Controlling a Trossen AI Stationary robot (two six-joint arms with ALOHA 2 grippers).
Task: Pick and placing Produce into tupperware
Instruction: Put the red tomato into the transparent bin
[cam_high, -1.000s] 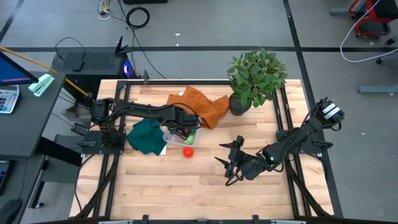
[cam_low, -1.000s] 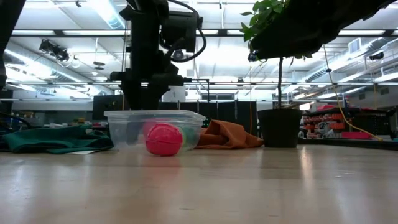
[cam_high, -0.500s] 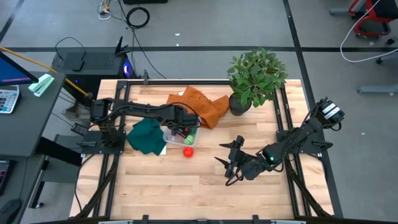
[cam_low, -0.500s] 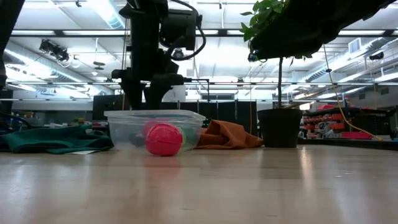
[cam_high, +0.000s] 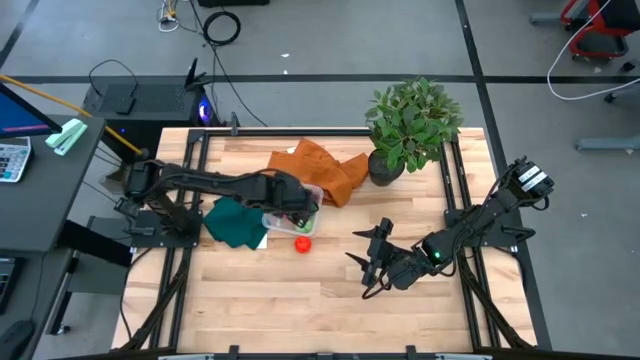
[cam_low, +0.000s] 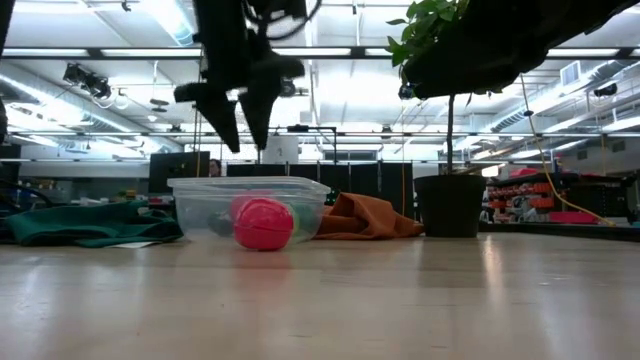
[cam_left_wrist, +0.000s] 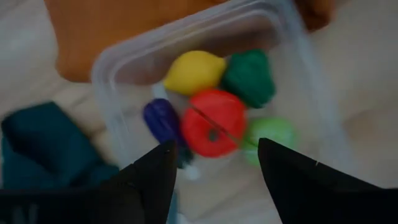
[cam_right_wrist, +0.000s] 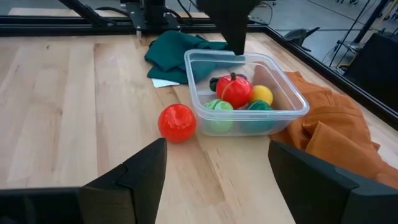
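Jaws parted and empty, left gripper (cam_low: 238, 125) above tupperware (cam_low: 250, 205), red ball (cam_low: 263, 224) beside it

High view: overhead, facing straight down, far; takes in the whole table (cam_high: 330, 300) and both arms.
Low view: at tabletop height, level across the table into the room.
Left wrist view: close, directly above the tupperware (cam_left_wrist: 112, 62).
Right wrist view: farther off, oblique across the table.
Shared: tupperware (cam_high: 290, 218) in all four; red ball (cam_low: 263, 224) in high, low, right wrist views.
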